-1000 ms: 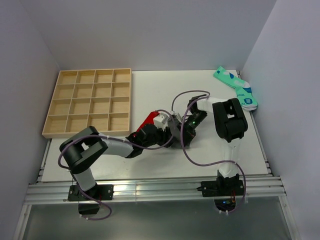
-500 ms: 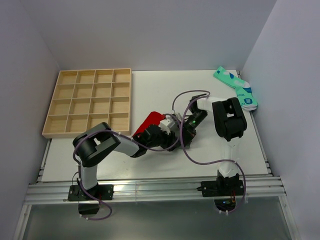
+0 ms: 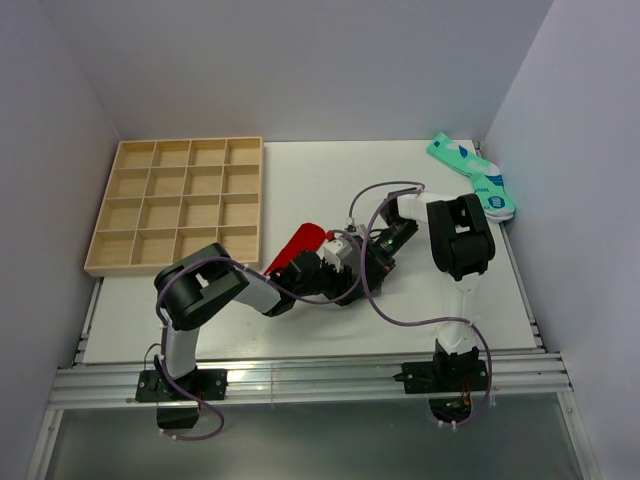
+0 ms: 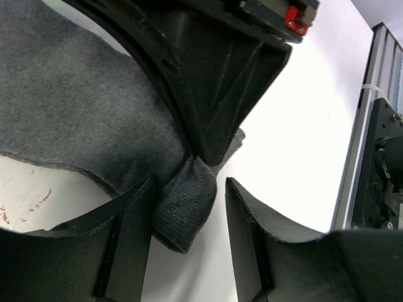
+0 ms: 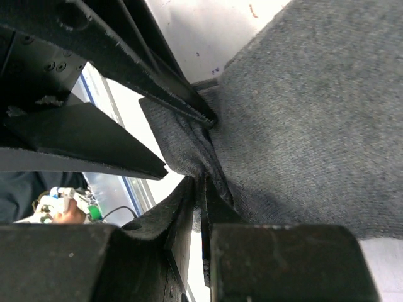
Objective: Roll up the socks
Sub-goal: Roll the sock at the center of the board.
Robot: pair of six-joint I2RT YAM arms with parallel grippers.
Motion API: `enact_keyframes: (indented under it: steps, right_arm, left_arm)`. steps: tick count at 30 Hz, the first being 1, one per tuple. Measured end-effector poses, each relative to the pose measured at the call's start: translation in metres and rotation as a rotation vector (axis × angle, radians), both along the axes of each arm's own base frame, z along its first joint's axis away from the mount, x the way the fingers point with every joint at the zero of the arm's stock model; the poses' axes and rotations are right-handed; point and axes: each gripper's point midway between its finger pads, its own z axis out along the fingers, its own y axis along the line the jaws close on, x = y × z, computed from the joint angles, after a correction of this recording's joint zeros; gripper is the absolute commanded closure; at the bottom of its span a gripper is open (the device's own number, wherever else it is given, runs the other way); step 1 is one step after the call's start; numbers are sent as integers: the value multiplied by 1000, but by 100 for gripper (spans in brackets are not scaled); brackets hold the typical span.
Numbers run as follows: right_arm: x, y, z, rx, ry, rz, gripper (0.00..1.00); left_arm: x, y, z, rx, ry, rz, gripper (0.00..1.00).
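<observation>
The plain dark grey fabric sock (image 4: 75, 113) lay spread flat near the middle of the white tabletop (image 3: 300, 170). From above it was almost wholly hidden under the two arms. One corner of it was gathered into a small upright fold, and both arms met at that fold.

The right hand (image 5: 200, 195) had its fingers pressed together on the fold. It pinched the grey fabric just where the fold rose from the flat part, probably to anchor the sock so a roll could start there. The left hand (image 4: 189, 201) came at the grey sock from the opposite side. Its fingers were spread to either side of the same turned-up corner. One finger touched the cloth and the other stood a little apart, so it had no grip on it. It seemed placed to take the corner over or tuck it inward.

The bright red fabric sock (image 3: 298, 246) lay just left of the grey sock, partly under the left arm and held by neither hand. The wooden tray of square compartments (image 3: 170, 266) sat farther left of the grey sock. A pair of mint-green patterned socks (image 3: 474, 176) lay well apart from it, at the far right.
</observation>
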Motion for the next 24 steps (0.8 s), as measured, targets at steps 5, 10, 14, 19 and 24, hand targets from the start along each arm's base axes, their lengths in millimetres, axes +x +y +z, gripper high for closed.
enact_keyframes:
  steps: [5,10,14,19,24]
  right_arm:
    - [2,0,-1,-19,11,-26,87]
    - [4,-1,-2,-37,22,-53,87]
    - [6,-1,-2,-45,26,-67,87]
    - [9,-1,-1,-48,17,-79,87]
    - [9,-1,-1,-52,18,-87,87]
  left_arm:
    - [-2,-1,1,-13,8,-7,48]
    - [-4,1,-1,-14,16,-7,48]
    - [-4,2,-2,-14,19,-2,50]
    - [-3,4,-3,-12,18,14,52]
    - [0,5,-4,-7,28,40,63]
